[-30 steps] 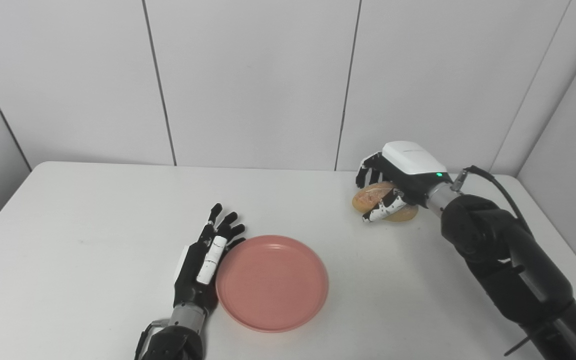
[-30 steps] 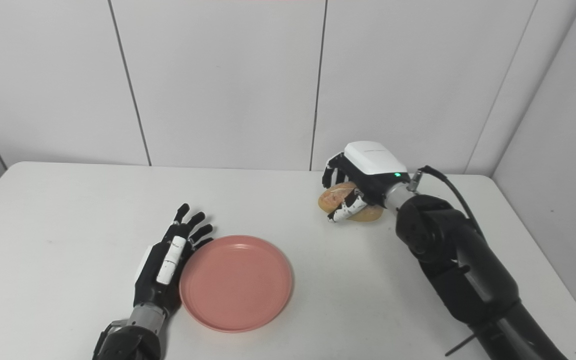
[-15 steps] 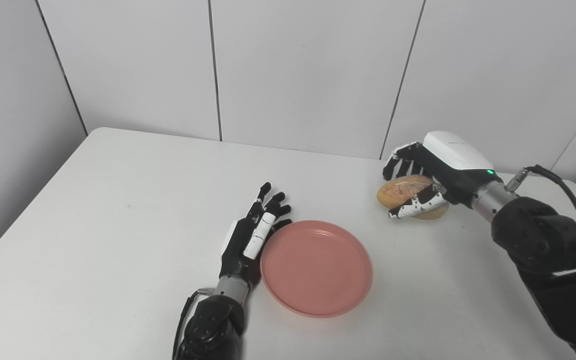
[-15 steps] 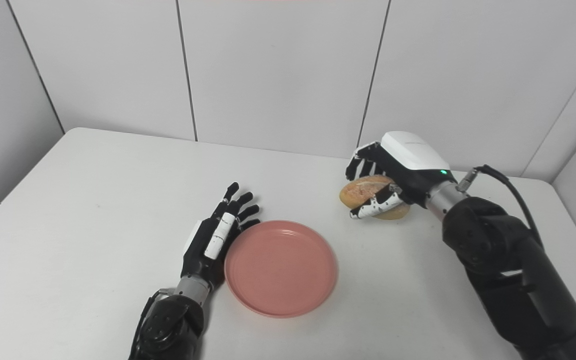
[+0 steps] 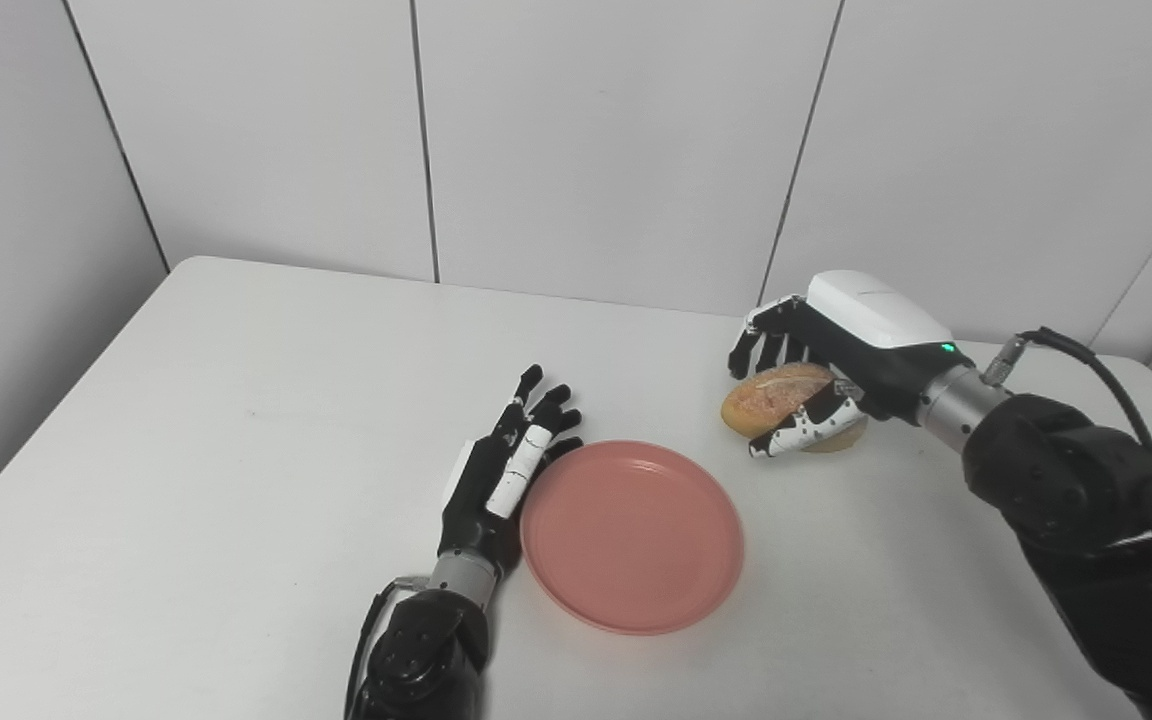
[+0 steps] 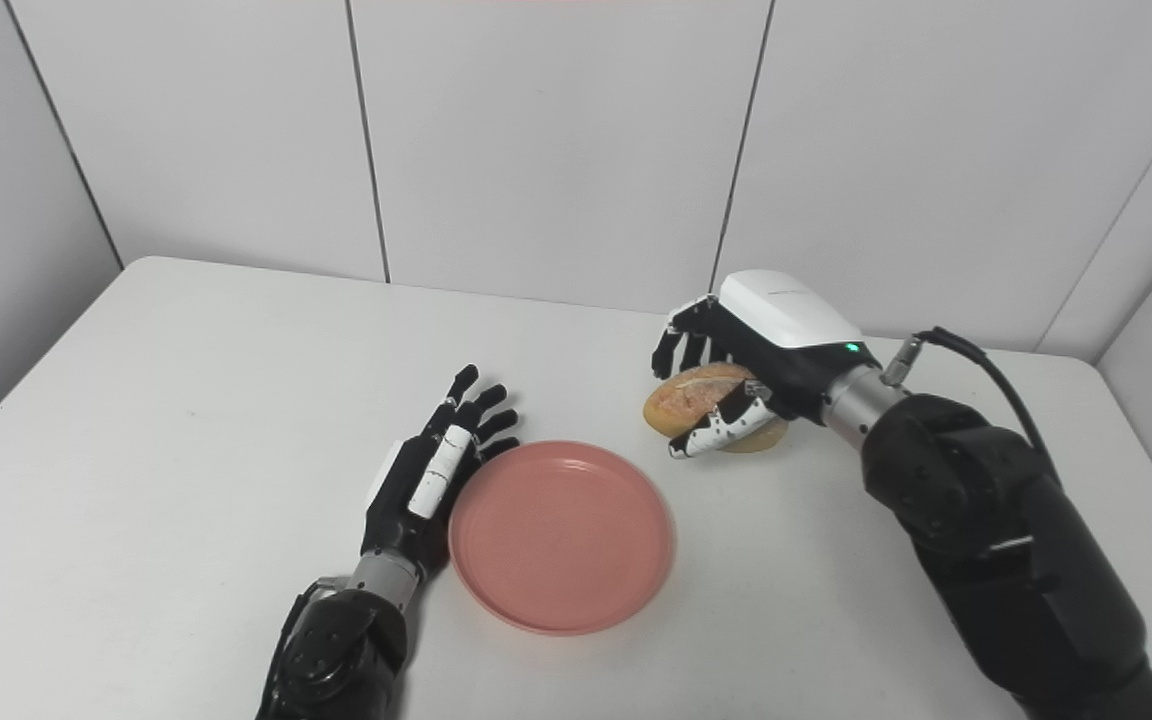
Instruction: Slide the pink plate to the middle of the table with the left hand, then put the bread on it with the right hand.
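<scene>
My two head cameras side by side, angled down at the surface (image 5: 236, 420), near-identical overlapping views, wall behind.

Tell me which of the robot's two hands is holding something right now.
The right hand, closed around the bread beyond the pink plate. The left hand lies open, fingers spread, against the plate's left rim.
</scene>
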{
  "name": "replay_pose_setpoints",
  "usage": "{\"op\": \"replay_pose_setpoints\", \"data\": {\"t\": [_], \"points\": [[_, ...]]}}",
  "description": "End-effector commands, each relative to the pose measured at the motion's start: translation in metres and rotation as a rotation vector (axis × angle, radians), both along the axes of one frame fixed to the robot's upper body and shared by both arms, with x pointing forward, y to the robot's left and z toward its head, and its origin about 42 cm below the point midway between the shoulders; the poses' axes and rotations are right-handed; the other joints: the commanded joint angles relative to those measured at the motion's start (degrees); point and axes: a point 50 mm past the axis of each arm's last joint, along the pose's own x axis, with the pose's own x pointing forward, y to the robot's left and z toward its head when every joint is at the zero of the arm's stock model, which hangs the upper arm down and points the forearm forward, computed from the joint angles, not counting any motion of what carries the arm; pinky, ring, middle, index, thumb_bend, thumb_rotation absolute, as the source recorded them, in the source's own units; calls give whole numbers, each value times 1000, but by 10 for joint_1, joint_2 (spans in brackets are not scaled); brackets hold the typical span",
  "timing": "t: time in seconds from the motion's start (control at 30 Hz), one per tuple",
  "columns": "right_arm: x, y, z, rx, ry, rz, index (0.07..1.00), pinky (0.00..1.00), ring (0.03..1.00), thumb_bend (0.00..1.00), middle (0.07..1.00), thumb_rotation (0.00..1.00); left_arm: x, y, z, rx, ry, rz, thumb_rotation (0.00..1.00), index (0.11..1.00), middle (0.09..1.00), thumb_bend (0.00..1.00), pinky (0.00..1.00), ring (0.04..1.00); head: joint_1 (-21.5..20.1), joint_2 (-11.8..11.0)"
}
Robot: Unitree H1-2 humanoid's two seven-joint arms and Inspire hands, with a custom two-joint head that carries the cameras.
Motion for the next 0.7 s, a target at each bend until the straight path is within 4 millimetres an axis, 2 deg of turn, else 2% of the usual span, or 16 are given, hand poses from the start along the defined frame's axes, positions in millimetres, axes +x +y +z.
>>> {"op": "replay_pose_setpoints", "data": {"t": [0.0,0.17,0.37,0.67], "points": [[-3,12,32,-6,-98,49,505,307,375,529,455,0,-1,-2,-2,-7,38,-18,718,964,920,894,805,868,-7,-1],[-13,29,33,-31,-87,95,506,314,371,529,450,0,-2,1,-2,-7,43,-13,716,960,916,891,774,860,-16,-2],[-13,45,30,-34,-70,116,507,289,366,528,457,0,-2,5,-3,-2,44,-6,714,944,907,914,771,852,-26,-12],[-16,65,16,-61,-25,167,503,292,371,529,457,0,-4,7,-3,3,47,1,724,953,910,911,776,853,-25,-14]]}}
